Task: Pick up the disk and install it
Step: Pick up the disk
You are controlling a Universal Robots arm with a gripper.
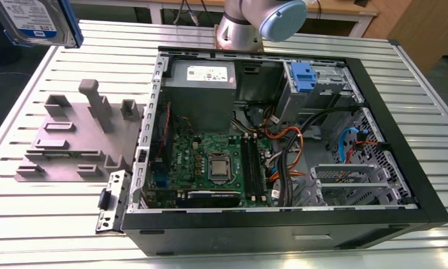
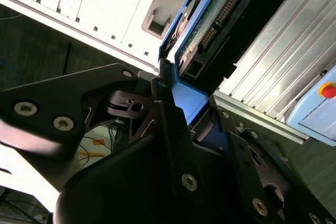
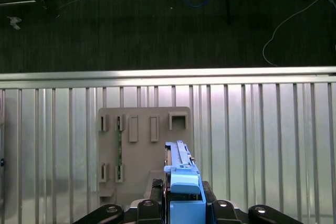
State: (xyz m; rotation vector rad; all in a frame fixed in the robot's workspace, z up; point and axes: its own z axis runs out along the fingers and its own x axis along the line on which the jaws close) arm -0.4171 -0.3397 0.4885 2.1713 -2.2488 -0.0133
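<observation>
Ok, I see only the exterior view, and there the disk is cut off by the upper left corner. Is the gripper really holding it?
Observer: Yes. In the second wrist view the gripper has its jaws shut on the blue frame of the disk.
Operator: And what is below the disk?
Observer: In the first wrist view it sits edge-on over the grey holder plate on the slatted table.
</observation>
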